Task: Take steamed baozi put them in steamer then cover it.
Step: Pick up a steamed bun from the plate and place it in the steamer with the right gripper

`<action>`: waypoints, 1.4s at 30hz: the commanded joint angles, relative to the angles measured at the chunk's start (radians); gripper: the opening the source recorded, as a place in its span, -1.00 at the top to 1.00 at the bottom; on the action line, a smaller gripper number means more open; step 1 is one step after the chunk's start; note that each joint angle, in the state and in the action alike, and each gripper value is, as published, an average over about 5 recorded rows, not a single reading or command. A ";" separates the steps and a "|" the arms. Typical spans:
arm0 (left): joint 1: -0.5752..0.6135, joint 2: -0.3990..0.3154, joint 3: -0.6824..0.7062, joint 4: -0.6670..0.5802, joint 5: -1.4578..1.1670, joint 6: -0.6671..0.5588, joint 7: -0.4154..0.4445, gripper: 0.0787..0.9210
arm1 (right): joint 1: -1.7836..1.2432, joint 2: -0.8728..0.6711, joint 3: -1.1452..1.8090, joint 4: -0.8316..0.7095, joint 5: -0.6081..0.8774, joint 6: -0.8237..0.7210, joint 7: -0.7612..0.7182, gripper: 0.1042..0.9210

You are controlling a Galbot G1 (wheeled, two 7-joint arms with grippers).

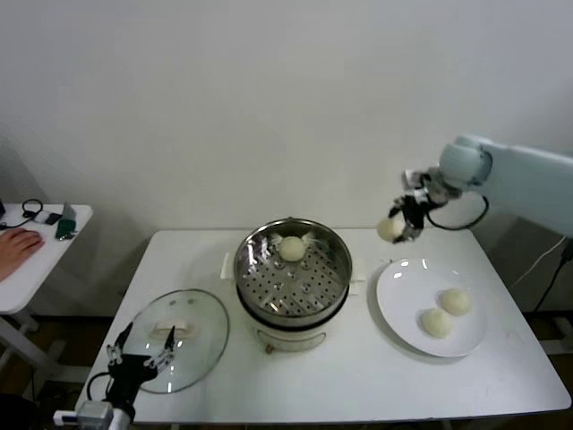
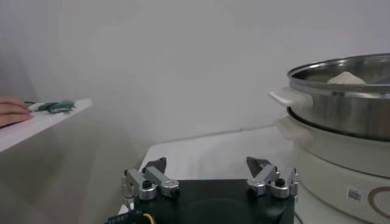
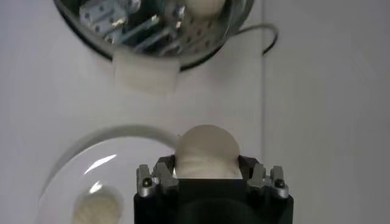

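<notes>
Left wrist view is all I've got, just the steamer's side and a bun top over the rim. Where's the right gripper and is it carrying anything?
Observer: The right gripper is raised between steamer and plate, shut on a baozi.
Operator: How many left on the plate?
Observer: Two buns.
Operator: Where's the cover?
Observer: The glass lid lies flat on the table, on the steamer's left, beneath the open left gripper.

Plain white wall (image 1: 269, 107), white tables (image 1: 501, 358)
</notes>
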 commanded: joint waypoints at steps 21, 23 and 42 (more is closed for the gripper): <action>0.006 -0.003 -0.022 -0.013 -0.017 0.005 -0.001 -0.77 | -0.281 0.446 0.098 0.028 0.022 -0.259 0.269 -0.41; 0.006 -0.003 -0.022 -0.014 -0.017 0.005 -0.001 -0.77 | -0.304 0.448 0.096 0.023 0.009 -0.264 0.277 -0.41; 0.011 0.001 -0.018 -0.020 -0.014 0.006 0.001 -0.77 | -0.341 0.422 0.132 0.022 -0.001 -0.263 0.287 -0.61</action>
